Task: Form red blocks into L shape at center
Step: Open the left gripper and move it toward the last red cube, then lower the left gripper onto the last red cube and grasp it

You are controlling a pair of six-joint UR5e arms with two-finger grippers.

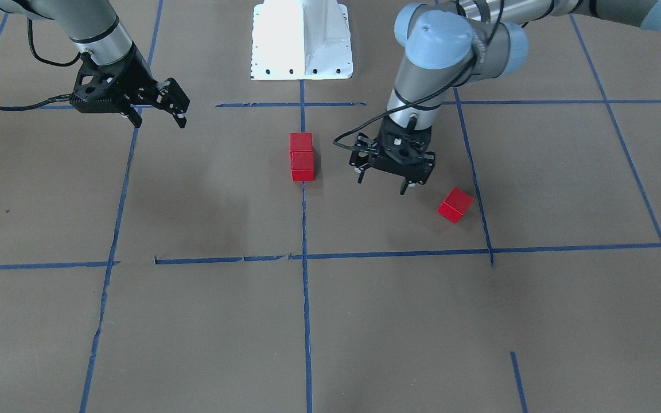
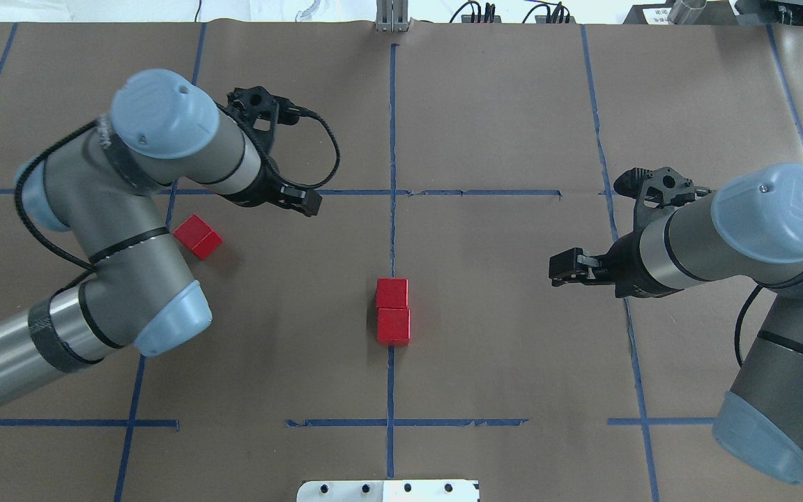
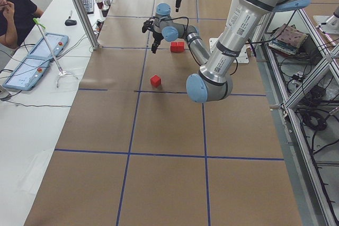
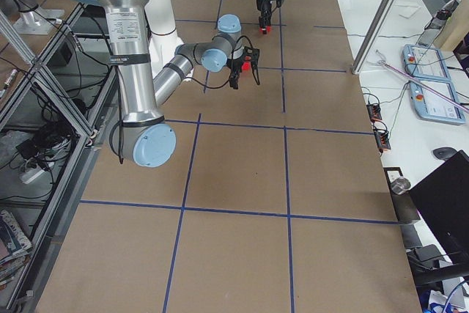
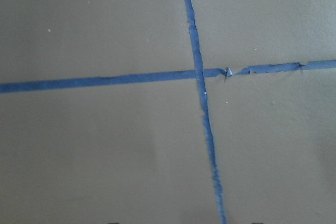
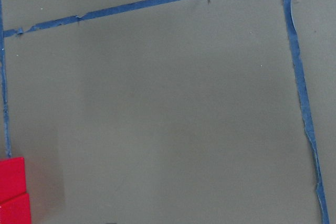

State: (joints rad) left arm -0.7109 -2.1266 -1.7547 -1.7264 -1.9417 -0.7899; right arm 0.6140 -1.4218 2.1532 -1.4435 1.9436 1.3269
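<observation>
Two red blocks point(image 1: 302, 158) lie touching in a straight row on the blue tape line of the center point(image 1: 238, 189); they show again from above as red blocks point(image 2: 393, 309) and at the lower left edge of the right wrist view as red blocks point(image 6: 13, 190). A third red block point(image 1: 455, 205) lies apart and turned at an angle, also seen as the lone block point(image 2: 197, 236). My left gripper point(image 1: 382, 183) hangs open and empty between the pair and the lone block. My right gripper point(image 1: 158, 120) is open and empty, raised, off to the pair's other side.
The white robot base point(image 1: 302, 40) stands at the table's robot-side edge. Blue tape lines point(image 5: 202, 103) divide the brown paper into squares. A person point(image 3: 13, 14) sits at a side table with tablets point(image 3: 32, 62) beyond the table's end.
</observation>
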